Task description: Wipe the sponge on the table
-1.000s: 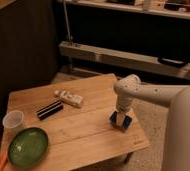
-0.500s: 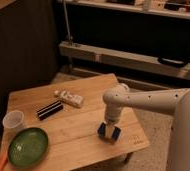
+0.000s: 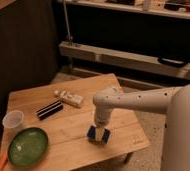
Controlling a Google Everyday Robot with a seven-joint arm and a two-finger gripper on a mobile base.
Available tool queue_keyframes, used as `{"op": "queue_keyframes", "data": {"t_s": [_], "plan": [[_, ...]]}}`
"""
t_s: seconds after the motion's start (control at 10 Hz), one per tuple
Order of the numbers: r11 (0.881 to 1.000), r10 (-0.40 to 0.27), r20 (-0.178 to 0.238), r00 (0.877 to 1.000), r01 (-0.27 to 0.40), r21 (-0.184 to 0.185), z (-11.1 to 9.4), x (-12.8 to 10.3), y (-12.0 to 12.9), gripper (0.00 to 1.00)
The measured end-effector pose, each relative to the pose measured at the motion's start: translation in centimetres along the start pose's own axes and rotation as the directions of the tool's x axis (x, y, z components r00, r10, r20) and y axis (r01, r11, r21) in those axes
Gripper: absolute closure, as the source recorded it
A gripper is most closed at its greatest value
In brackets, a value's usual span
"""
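The gripper [image 3: 99, 131] is sliding the sponge [image 3: 94, 135] across the table [image 3: 63, 131] toward the plate [image 3: 28, 146]. Over the last second the two have been travelling together, from well away from the plate to noticeably nearer it, though they are still apart from it. The sponge is staying down on the wood as it goes, so I judge that a wiping stroke is under way, sweeping the part of the top lying away from the plate. The jaws are standing only as wide as the sponge, clamping it from above and pressing it onto the table. They are touching nothing else.
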Motion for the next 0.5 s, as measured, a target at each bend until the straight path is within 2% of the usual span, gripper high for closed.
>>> {"op": "queue_keyframes", "data": {"t_s": [0.3, 0.4, 0.5], "plan": [[0.999, -0.037, 0.029, 0.999, 0.037, 0.012, 0.2, -3.7, -2.1, 0.94], [0.999, -0.045, 0.049, 0.998, 0.044, 0.026, -0.2, -4.8, -3.5, 0.94], [0.999, -0.041, 0.059, 0.997, 0.039, 0.031, -0.6, -4.8, -5.0, 0.94]]}}
